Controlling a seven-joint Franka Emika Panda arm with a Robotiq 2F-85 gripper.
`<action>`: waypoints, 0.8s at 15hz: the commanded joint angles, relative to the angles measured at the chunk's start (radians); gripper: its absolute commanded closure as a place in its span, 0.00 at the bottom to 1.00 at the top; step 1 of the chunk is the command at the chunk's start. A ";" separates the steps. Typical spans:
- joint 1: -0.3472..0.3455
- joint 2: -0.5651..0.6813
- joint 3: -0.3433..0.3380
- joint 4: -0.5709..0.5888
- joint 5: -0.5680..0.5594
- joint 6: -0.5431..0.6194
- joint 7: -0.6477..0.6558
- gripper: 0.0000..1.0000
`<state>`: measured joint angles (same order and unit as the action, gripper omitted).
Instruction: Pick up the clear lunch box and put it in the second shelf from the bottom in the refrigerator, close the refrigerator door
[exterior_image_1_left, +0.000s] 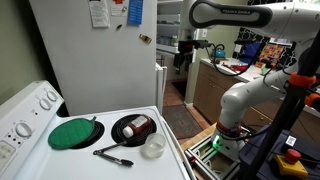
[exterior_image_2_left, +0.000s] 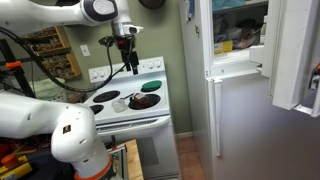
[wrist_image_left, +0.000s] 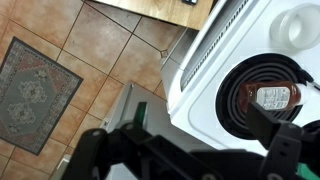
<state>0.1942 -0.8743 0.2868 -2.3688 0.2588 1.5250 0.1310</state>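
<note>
Gripper (wrist_image_left: 190, 150) spread, empty, over the stove (wrist_image_left: 205, 75) edge; clear lunch box (wrist_image_left: 300, 26) apparently near its corner

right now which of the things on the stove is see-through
The clear lunch box, whitish and translucent; the burner beside it is black and the round pot holder green.

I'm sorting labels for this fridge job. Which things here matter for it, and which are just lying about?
For the job: clear lunch box, refrigerator, refrigerator door, open gripper.
Lying about: green pot holder, black utensil, rug.
</note>
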 joint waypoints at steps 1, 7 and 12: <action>0.002 0.002 -0.002 0.003 -0.002 -0.002 0.001 0.00; 0.058 0.014 0.048 -0.030 0.028 0.039 -0.044 0.00; 0.189 0.086 0.161 -0.115 0.113 0.198 -0.120 0.00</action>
<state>0.3072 -0.8336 0.4055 -2.4258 0.3222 1.6255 0.0561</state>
